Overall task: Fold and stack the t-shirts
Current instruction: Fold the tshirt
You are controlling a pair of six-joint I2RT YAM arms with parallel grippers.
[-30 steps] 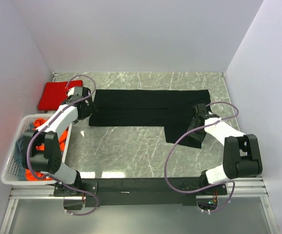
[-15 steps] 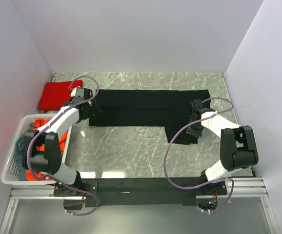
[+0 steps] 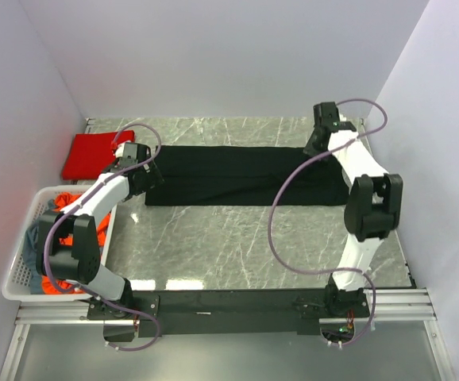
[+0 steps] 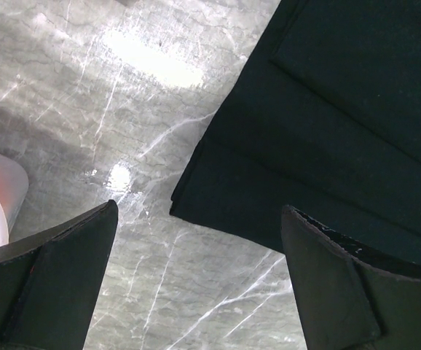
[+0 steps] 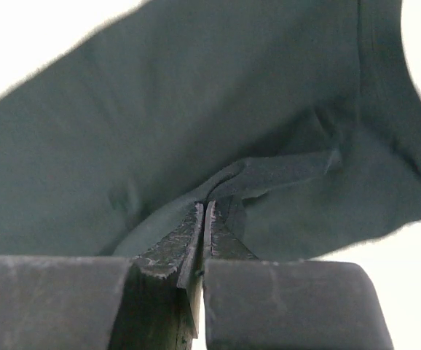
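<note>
Black t-shirt point(image 3: 237, 175) is laid on the table point(image 3: 237, 238) as a long folded band running left to right. Its far right end is lifted off the surface.

Right fingers point(image 5: 194, 237) are clenched on a small pucker of that black cloth; only a thin fold is seen between the tips. Left fingers point(image 3: 144, 171) are spread apart and empty, poised over the band's left corner and not gripping it.

Red t-shirt point(image 3: 94, 155) is folded at the far left, just beside the band's end. Other shirts remain in the basket point(image 3: 23, 274).

Risks judged from here:
- The pinch is shallow. Cloth could be pulled out of the tips if the end is carried quickly, and the fold would be dropped short.
- The left end is not pinned. The whole band could be dragged along the table, and existing folds could be opened.
- A skewed landing is likely if the lifted end is drawn off the band's axis.
- The red t-shirt could be nudged by the left arm.
</note>
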